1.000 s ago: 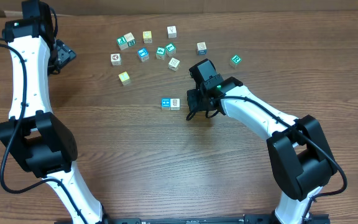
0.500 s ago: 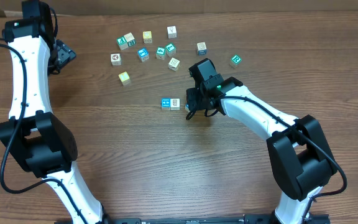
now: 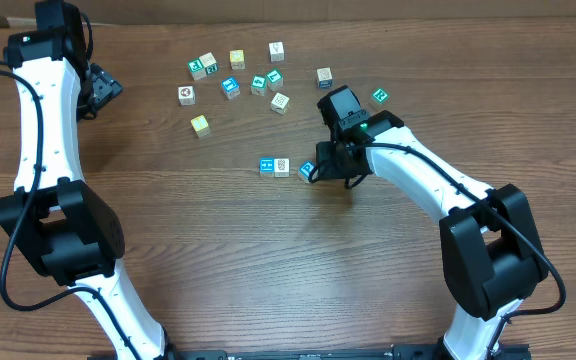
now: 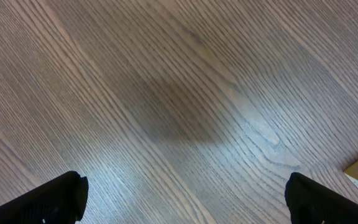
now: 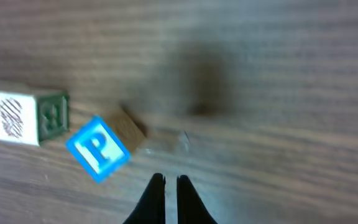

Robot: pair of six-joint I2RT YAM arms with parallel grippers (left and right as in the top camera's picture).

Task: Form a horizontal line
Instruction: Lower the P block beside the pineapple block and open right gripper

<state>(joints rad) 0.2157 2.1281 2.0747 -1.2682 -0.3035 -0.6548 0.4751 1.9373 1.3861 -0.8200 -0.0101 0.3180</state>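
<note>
Blue P cube (image 5: 97, 149) — beside closed right pincer (image 5: 171, 180)

A robotics lab workbench seen from above. Two white-and-black robot arms, the left arm (image 3: 43, 110) and the right arm (image 3: 418, 175), rise from the near edge of a wood-grain table (image 3: 218, 260), with black cables (image 3: 8, 262) looping beside them. Small wooden cubes (image 3: 230, 88) (printed with letters and pictures) lie scattered on the tabletop. A pale tan strip (image 3: 368, 8), possibly cardboard, runs along the far edge.
</note>
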